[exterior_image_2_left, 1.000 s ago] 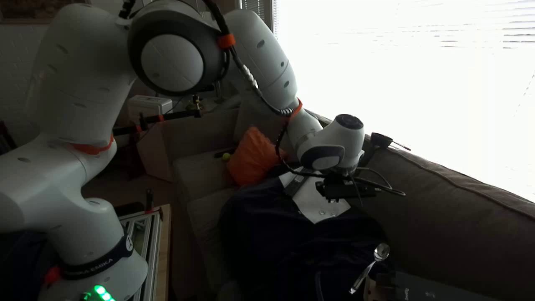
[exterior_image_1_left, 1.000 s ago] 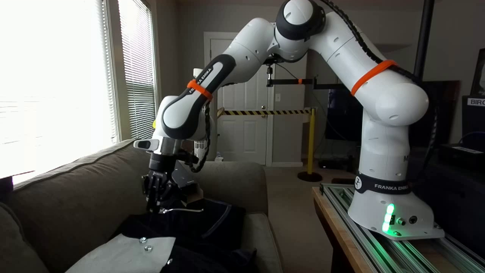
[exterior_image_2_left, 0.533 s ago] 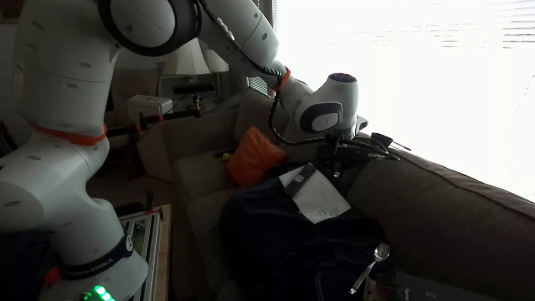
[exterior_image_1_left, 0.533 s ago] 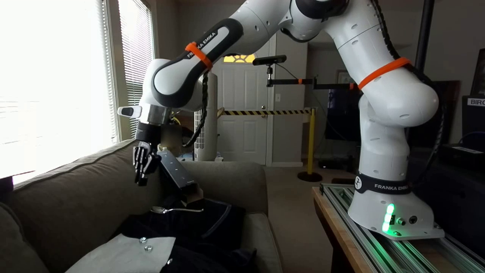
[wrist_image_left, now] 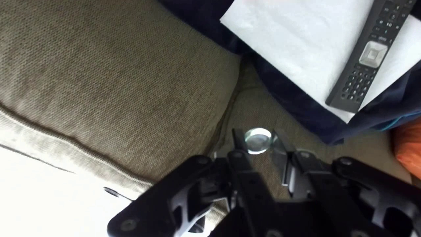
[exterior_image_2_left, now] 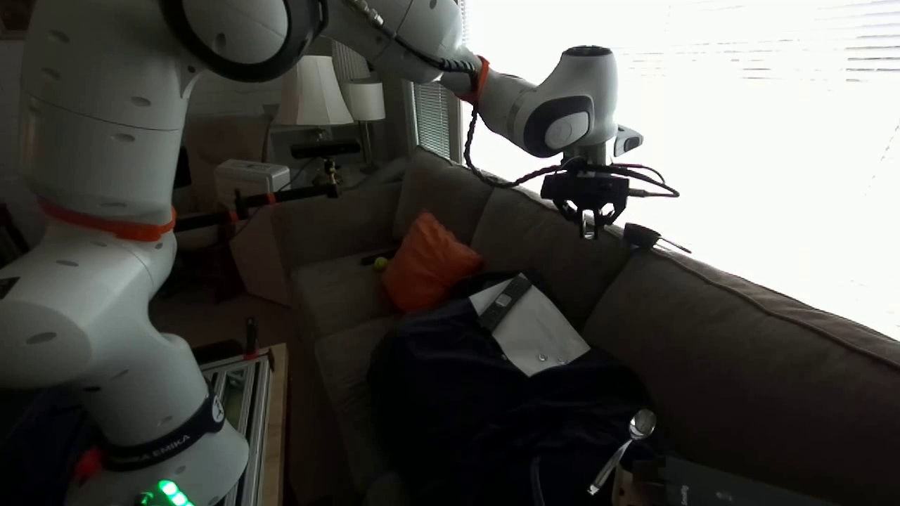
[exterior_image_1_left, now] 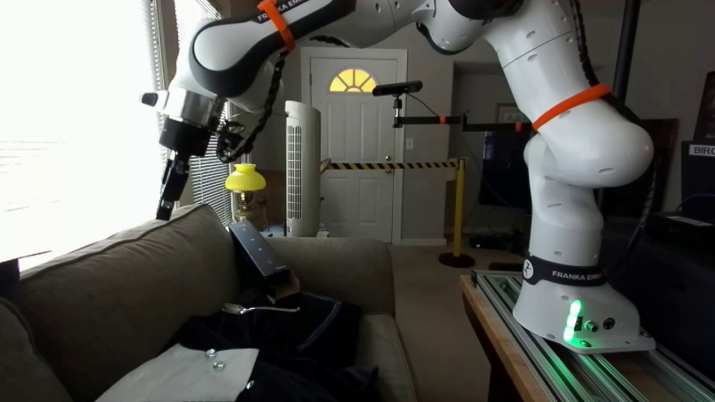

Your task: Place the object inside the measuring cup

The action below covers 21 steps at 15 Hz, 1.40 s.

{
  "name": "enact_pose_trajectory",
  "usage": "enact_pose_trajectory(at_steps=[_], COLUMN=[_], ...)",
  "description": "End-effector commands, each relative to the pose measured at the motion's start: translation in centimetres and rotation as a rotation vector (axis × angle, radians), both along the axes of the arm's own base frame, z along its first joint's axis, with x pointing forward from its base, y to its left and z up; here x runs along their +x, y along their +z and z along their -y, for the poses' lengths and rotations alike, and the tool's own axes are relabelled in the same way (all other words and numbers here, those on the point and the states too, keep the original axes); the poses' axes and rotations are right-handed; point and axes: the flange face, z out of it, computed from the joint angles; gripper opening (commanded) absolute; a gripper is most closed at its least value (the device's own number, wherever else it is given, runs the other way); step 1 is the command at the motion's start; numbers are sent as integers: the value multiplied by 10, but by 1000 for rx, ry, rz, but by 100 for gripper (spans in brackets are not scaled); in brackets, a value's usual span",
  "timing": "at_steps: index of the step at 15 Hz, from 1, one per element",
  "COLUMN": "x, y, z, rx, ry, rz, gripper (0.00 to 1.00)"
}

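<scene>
My gripper point(wrist_image_left: 259, 142) is shut on a small clear glass disc point(wrist_image_left: 258, 141), which sits between the two fingertips in the wrist view. In the exterior views the gripper point(exterior_image_1_left: 164, 212) point(exterior_image_2_left: 589, 230) hangs fingers down near the top of the sofa back. The dark measuring cup point(exterior_image_2_left: 638, 235) rests on top of the sofa back, its thin handle pointing right in that exterior view. The gripper is just left of the cup there, apart from it. In the wrist view a dark handle tip point(wrist_image_left: 111, 192) shows; the gripper hides most of the rest.
A white sheet point(exterior_image_2_left: 541, 330) with a remote point(exterior_image_2_left: 503, 302) and clear discs point(exterior_image_1_left: 218, 365) lies on dark cloth on the sofa. A spoon point(exterior_image_2_left: 641, 424), a grey box point(exterior_image_1_left: 260, 251) and an orange pillow point(exterior_image_2_left: 429, 263) are also there. The window stands behind the sofa back point(exterior_image_1_left: 139, 245).
My gripper has risen from over the sofa seat and moved toward the sofa back and window, close to the cup. The cup, spoon and sheet have not moved.
</scene>
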Motion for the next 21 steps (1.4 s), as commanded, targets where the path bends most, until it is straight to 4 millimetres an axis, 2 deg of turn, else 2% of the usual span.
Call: enact_pose_trajectory(at_steps=[1, 4, 6, 9, 13, 15, 16, 17, 21], x=[30, 53, 68, 92, 116, 123, 109, 111, 111], y=[36, 57, 60, 53, 31, 17, 29, 23, 28], z=[-4, -7, -12, -19, -29, -35, -30, -32, -30], rx=[1, 12, 34, 89, 101, 115, 99, 102, 102], ry=[-57, -60, -51, -61, -61, -41, -46, -45, -47], rz=[12, 75, 117, 173, 254, 255, 229, 227, 233], gripper=[6, 6, 6, 6, 6, 6, 6, 25, 25])
